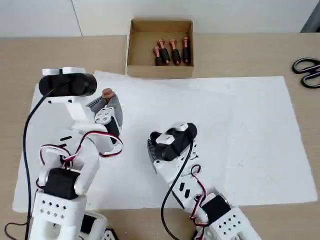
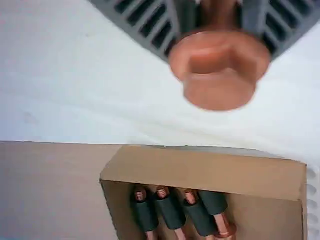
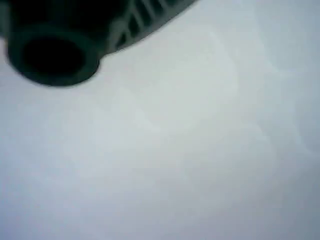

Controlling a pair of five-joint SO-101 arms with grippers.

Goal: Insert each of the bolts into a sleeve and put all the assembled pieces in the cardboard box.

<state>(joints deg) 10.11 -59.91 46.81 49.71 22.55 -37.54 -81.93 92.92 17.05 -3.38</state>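
Observation:
My left gripper (image 1: 107,103) is shut on a copper bolt (image 1: 107,93), a little in front of the cardboard box's (image 1: 160,71) left corner. The left wrist view has the bolt's hexagonal head (image 2: 218,67) poking out between grey ribbed fingers (image 2: 145,20), facing the box (image 2: 200,170). Several assembled bolt-and-sleeve pieces (image 1: 172,52) lie side by side inside the box (image 2: 172,210). My right gripper (image 1: 151,150) sits low over the white sheet near the table's middle. It is shut on a black sleeve (image 3: 52,57), whose open bore faces the camera beside a grey finger (image 3: 145,20).
A white paper sheet (image 1: 225,130) covers most of the wooden table, with open room to the right of my right arm. Black-handled scissors (image 1: 307,70) lie at the far right edge. The box stands at the sheet's back edge.

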